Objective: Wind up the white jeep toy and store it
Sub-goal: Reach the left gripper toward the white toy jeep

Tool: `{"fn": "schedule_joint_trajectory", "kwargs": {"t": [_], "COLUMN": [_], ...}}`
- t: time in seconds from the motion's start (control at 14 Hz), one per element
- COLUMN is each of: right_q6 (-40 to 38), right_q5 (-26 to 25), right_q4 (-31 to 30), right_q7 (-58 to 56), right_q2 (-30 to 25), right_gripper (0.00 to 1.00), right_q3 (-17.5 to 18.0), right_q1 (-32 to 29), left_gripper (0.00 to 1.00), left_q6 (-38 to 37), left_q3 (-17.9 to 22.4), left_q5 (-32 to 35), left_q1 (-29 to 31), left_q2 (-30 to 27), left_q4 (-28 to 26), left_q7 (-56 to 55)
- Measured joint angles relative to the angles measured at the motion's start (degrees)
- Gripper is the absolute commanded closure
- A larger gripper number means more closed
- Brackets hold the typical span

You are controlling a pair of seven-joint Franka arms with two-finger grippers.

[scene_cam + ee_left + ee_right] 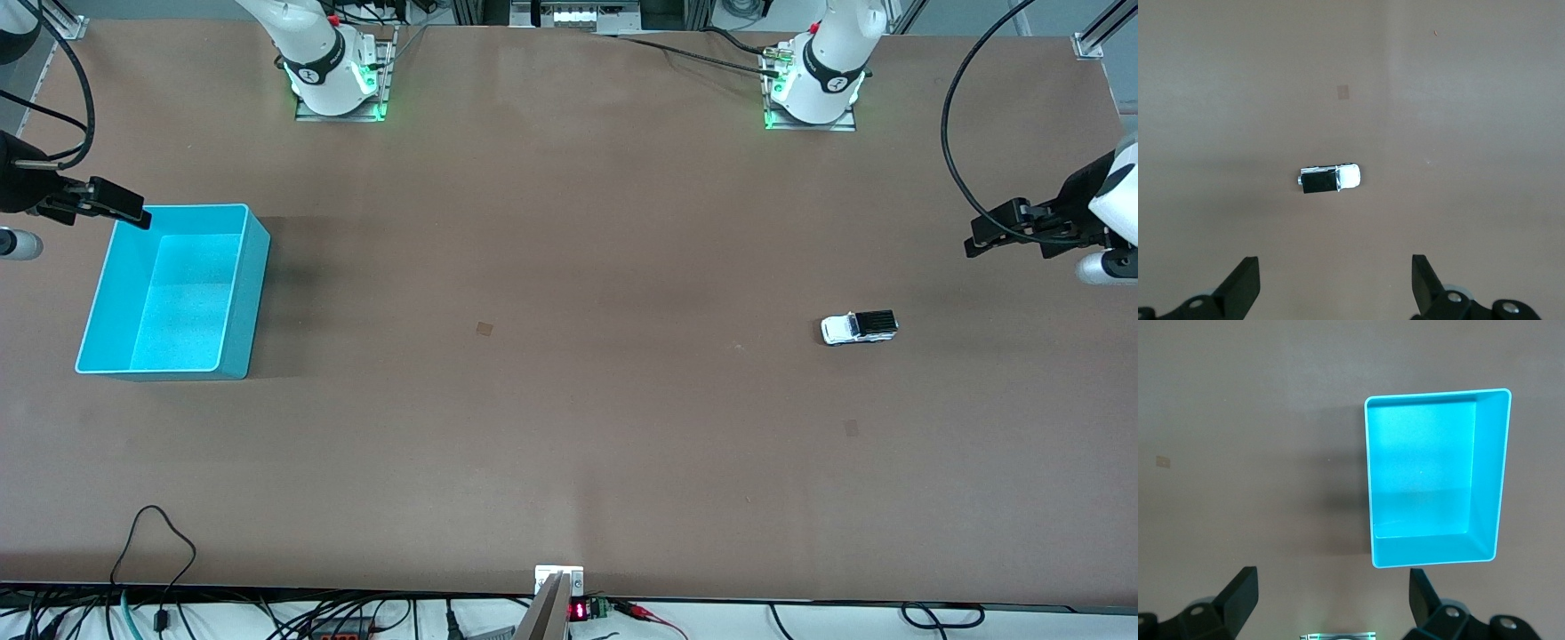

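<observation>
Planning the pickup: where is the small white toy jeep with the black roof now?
The small white toy jeep sits on the brown table toward the left arm's end, below the open left pincer.

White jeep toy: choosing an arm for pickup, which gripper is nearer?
Left. The left gripper hangs open near the white jeep toy; the right gripper waits open over the turquoise bin.

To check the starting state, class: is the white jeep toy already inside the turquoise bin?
No: the white jeep toy sits on the bare table toward the left arm's end, well apart from the turquoise bin.
</observation>
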Motion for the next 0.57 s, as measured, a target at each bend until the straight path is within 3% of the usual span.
{"fn": "schedule_joint_trajectory", "kwargs": {"t": [0.57], "right_q6": [0.0], "right_q5": [0.0], "right_q4": [0.0], "right_q7": [0.0], "right_q2": [0.0], "right_gripper": [0.00], "right_q3": [0.0], "right_q1": [0.0], "left_gripper": [0.00], "left_q6": [1.3], "left_q3": [-0.3], "left_q5": [0.0], "left_q1": [0.1], "left_q2": [-0.1], "left_q4": [-2.9], "left_q7": [0.0]}}
